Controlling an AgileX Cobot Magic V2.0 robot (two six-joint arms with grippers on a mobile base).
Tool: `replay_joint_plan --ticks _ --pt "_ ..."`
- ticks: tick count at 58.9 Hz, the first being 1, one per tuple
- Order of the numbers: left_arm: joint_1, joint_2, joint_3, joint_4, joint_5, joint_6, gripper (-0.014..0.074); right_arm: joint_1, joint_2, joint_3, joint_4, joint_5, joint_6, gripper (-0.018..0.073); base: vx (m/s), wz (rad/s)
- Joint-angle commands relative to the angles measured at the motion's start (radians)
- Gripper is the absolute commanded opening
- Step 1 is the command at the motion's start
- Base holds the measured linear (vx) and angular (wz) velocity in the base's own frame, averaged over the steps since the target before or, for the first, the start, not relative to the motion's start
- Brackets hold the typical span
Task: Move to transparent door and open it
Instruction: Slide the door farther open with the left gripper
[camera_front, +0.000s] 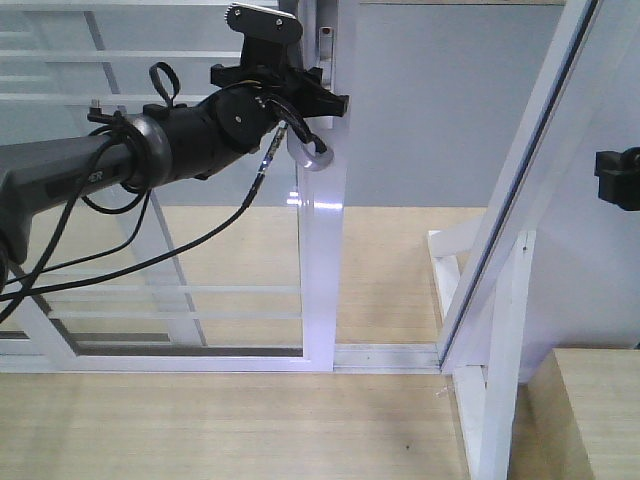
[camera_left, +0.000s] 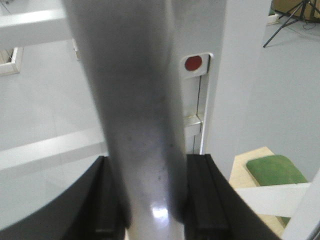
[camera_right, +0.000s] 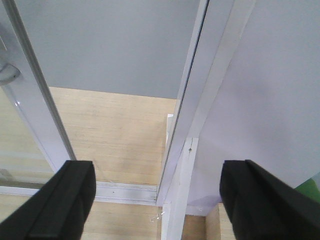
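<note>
**Ana:** Contact up high on the door's edge. The left end effector (camera_front: 318, 112) is at the pull handle (camera_front: 308, 152) of the transparent door (camera_front: 200, 250), and its wrist view shows the silver-grey bar (camera_left: 142, 125) filling the gap between the 2 black fingers (camera_left: 197, 195), both pressed against it. That is a closed grip on the handle.

**Ben:** And the door itself?

**Ana:** It stands left of centre in the front view, clear glass crossed by thin white bars (camera_front: 190, 290), its white frame stile (camera_front: 322, 270) running down to the floor track (camera_front: 385, 357). To the right of the stile there is an open gap showing pale wooden floor (camera_front: 390, 260) and a grey wall (camera_front: 430, 100) behind.

**Ben:** The other arm?

**Ana:** The right end effector (camera_right: 157, 202) hangs well apart from the door, fingers (camera_right: 67, 200) spread wide, holding nothing. Between them its camera sees a slanting white frame (camera_right: 197, 100) and the track below. In the front view only a black piece of it (camera_front: 618, 178) shows at the right edge.

**Ben:** Anything on the lock side?

**Ana:** A small red dot (camera_left: 193, 63) sits on the frame just beside the handle.
</note>
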Motion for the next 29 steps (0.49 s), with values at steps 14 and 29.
replay_joint_plan --ticks 14,29 --pt "0.095 -0.11 -0.034 -0.092 -0.062 0.071 -0.0008 -0.005 -0.009 -0.028 -0.011 -0.039 -0.008 0.0567 0.0 0.0" --pt "0.163 -0.152 -0.031 -0.092 0.022 0.071 -0.0008 -0.005 -0.009 -0.028 -0.012 -0.024 -0.008 0.0567 0.0 0.0"
